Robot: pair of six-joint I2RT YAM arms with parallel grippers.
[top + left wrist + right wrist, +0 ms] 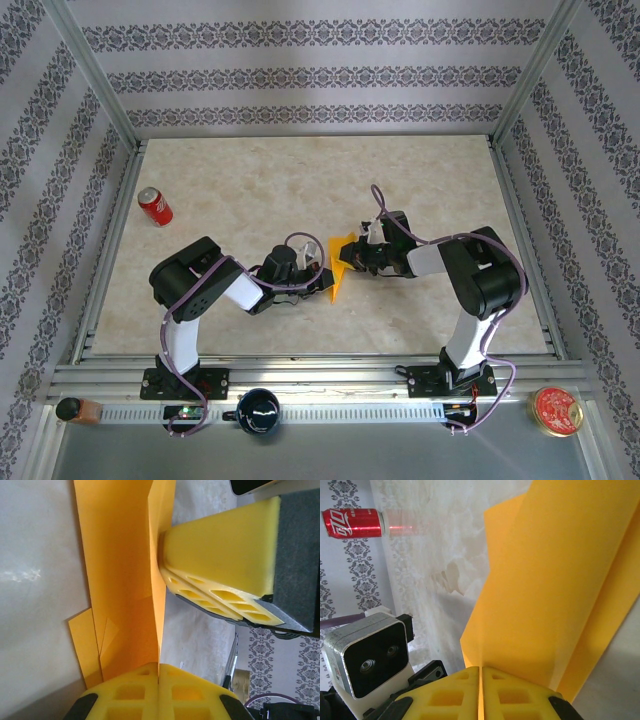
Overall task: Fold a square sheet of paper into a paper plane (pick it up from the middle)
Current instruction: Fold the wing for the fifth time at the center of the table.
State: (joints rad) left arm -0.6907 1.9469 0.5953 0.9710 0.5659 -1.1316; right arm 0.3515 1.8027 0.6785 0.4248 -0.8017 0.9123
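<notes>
We find a beige marbled tabletop (pixel 300 170) enclosed by walls of grey patterned wallpaper (pixel 300 75) and an aluminium frame. All positions below are taken from the red soda can (pixel 155 206), which stands upright toward the table's far-left part.

The two black arms meet well to the right of the can and nearer the bases. Between them is the thin orange-yellow paper sheet (pixel 341 263), partly folded, with a long crease and small flaps at one end. It stands partly on edge, and we cannot tell whether its lower edge touches the table. The left gripper (pixel 320 280) is closed on the sheet's can-side edge, its yellow pads pressed together with paper between them. The right gripper (pixel 360 252) is likewise clamped on the sheet, on the side away from the can.

In our judgement the step in hand is setting a fold along the centre line. To do it well, we would hold both grips firm, align the two layers edge to edge, draw the sheet taut without tearing it, and press the crease only once the edges match.

Containers:
- **The can:** we cannot tell whether it has been opened or what it holds.
- **A dark round cup (pixel 258 411):** it sits on the near rail, right of the can and much nearer. Its inside reads only as dark.
- **A round red-lidded tin (pixel 557 411):** it rests farthest from the can, with its lid on.
</notes>
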